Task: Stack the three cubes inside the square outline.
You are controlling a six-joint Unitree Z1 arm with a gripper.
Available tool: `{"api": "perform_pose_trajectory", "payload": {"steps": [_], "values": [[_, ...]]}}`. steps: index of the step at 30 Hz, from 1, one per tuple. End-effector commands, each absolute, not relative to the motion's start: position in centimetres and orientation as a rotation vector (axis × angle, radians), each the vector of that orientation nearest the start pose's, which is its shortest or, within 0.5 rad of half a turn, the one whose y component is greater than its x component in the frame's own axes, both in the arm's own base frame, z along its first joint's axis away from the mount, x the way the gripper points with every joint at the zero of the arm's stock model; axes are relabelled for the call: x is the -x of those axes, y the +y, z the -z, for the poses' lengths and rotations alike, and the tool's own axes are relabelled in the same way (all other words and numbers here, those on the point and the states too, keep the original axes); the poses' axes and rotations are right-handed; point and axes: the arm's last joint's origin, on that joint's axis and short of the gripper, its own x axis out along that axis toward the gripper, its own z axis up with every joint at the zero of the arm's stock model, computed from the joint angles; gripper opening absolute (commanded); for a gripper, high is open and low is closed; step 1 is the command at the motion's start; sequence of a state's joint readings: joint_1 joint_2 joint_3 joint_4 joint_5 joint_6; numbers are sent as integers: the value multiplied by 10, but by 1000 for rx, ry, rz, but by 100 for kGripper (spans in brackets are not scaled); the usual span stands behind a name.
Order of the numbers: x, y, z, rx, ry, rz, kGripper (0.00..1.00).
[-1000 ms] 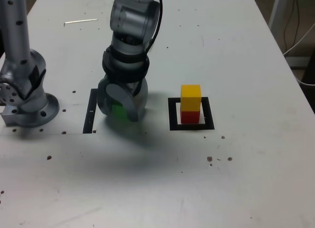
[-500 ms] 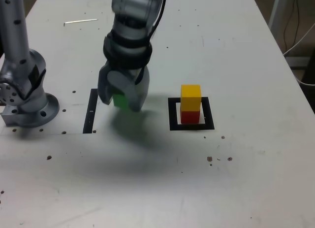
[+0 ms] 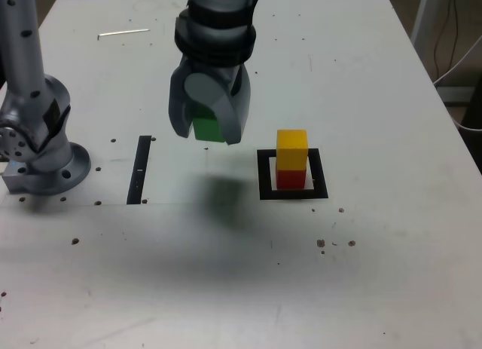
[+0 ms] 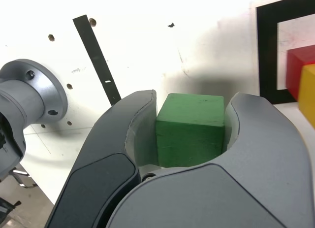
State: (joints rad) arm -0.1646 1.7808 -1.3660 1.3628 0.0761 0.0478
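**Nearly there: two cubes stacked, the third in the air**

Already the yellow cube sits squarely on the red cube inside the square outline, a thick black frame with a white centre lying flat on the white bench. That leaves one block to place. The green cube is clamped between the two curved jaws of the pincer, which hangs above the bench with its shadow falling on the bare surface below; the wrist view shows the green block seated snugly between the grey jaws, its sides pressed against both. In the exterior view the pincer and its load are to the left of the two-cube stack, near it but clearly apart, and at about the height of the yellow block. A narrow black strip lies further to the exterior view's left, beside the arm's round base.

By this reckoning two thirds of the job is done. What remains is to carry the green cube over the stack, higher than the yellow top, lower it on squarely and let go without nudging the blocks beneath.
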Motion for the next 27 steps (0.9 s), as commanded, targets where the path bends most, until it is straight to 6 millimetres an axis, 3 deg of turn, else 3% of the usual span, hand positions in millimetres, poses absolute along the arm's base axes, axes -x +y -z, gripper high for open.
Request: {"api": "perform_pose_trajectory", "payload": {"steps": [1,27], "values": [[-273,-41,-296,-238,1760,100,26],[-327,-49,-309,-207,1686,37,26]]}}
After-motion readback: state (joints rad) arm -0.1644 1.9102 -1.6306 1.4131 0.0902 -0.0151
